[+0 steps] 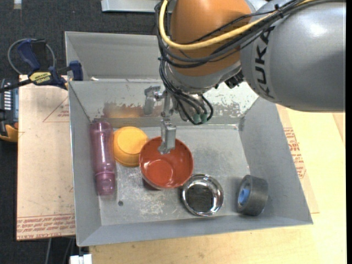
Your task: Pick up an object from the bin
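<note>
1 glossy round red bowl (171, 170) lies under metal fingers (168, 135), open or closed unclear.

Light falls evenly from above, bright across my bin (269, 147). My orange cover (206, 26) carries a broad soft sheen on top, and the steel cup (202, 195) mirrors light along its rim. Shadows are short and soft, darkest under the left edge of the red bowl (165, 166).

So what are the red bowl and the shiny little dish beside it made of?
The red bowl looks like plastic: even colour, soft gloss. The shiny little dish is probably polished metal: silvery, with mirror-like reflections inside.
</note>
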Controlling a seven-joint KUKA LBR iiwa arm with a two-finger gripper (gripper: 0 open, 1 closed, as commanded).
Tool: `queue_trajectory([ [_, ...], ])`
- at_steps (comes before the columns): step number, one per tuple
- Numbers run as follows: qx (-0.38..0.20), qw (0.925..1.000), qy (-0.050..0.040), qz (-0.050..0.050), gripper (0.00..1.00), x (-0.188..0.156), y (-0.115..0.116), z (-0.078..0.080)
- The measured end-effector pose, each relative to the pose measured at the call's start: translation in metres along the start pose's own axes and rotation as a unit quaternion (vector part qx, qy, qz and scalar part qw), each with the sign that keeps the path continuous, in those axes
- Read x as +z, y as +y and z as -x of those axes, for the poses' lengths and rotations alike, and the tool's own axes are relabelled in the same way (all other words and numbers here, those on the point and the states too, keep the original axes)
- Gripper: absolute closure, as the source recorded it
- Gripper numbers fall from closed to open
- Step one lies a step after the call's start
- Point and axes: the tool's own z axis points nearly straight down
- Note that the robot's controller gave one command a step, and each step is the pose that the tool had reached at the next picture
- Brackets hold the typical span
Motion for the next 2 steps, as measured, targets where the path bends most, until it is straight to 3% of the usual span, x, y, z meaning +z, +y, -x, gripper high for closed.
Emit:
queue_trajectory([
  [1, 0.072, 0.9974, 0.0055, 0.000, 0.00, 0.088, 0.018, -0.010],
  [2, 0.034, 0.9994, -0.0007, 0.000, 0.00, -0.007, -0.003, 0.010],
])
